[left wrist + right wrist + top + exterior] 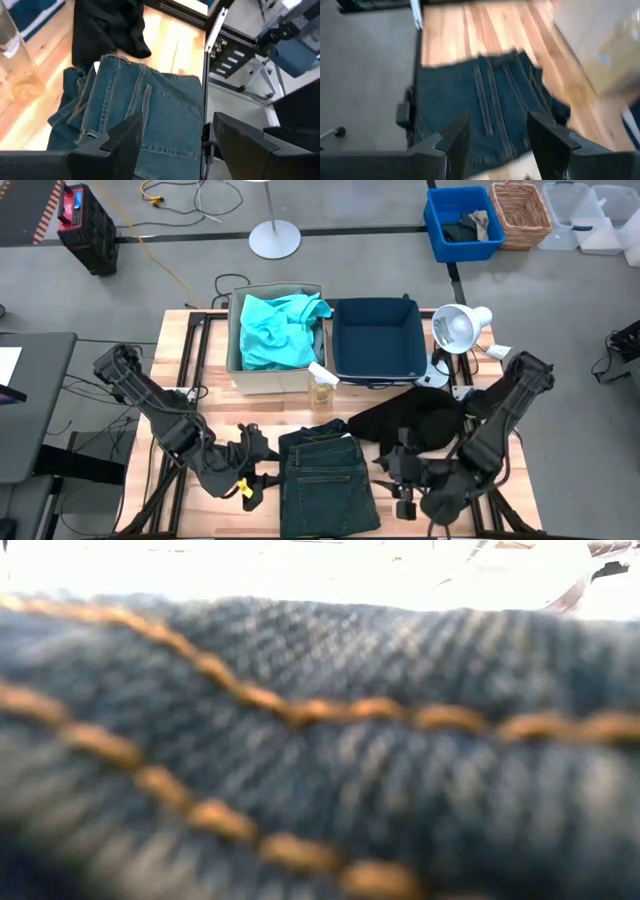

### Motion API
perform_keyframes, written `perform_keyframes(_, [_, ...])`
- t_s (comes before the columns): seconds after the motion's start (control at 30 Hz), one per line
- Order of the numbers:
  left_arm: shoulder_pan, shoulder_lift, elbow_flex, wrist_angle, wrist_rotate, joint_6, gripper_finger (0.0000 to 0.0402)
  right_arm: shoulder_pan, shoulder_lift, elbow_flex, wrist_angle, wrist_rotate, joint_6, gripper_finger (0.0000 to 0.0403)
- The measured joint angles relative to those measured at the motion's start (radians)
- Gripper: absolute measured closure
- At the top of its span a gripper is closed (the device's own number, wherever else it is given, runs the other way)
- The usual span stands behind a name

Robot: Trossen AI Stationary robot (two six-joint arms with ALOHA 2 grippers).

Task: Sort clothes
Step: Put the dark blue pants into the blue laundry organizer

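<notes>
The dark indigo jeans (328, 485) lie folded flat on the table at the near middle. They fill the low view (320, 740) with denim and orange stitching. The black garment (420, 420) lies bunched on the table, to the far right of the jeans. The turquoise top (280, 330) sits in the beige box (236, 370). No pale blue piece shows. My left gripper (255, 468) is open, just left of the jeans (145, 110). My right gripper (400, 480) is open, just right of the jeans (480, 105).
A navy box (375, 370) stands beside the beige box at the far side. A clear bottle (322, 388) stands in front of the two boxes. A white lamp (460, 328) stands at the far right corner. Bare wood shows at the near left and right.
</notes>
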Motion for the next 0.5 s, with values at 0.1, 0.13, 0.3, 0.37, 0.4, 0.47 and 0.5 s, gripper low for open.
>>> perform_keyframes(0.1, [0.006,-0.003,-0.028,0.019,0.021,-0.002,0.0164,0.042,0.016,0.0,-0.114,-0.004,0.13,0.0196])
perform_keyframes(0.13, [0.007,-0.002,-0.037,0.023,0.023,-0.001,0.0164,0.056,0.016,0.0,-0.148,-0.01,0.173,0.0196])
perform_keyframes(0.3, [0.038,-0.001,-0.091,0.043,0.048,0.002,0.0164,0.111,0.006,0.0,-0.254,-0.014,0.334,0.0196])
perform_keyframes(0.37, [0.057,-0.001,-0.11,0.047,0.075,-0.003,0.0164,0.123,-0.007,0.0,-0.268,-0.013,0.363,0.0196])
perform_keyframes(0.4, [0.066,-0.001,-0.117,0.048,0.083,-0.003,0.0164,0.128,-0.012,0.0,-0.27,-0.013,0.371,0.0196])
perform_keyframes(0.47, [0.082,-0.001,-0.13,0.05,0.104,-0.006,0.0164,0.137,-0.019,0.0,-0.277,-0.012,0.375,0.0196])
perform_keyframes(0.5, [0.09,0.007,-0.132,0.048,0.118,-0.008,0.0164,0.14,-0.02,0.0,-0.279,-0.012,0.375,0.0196])
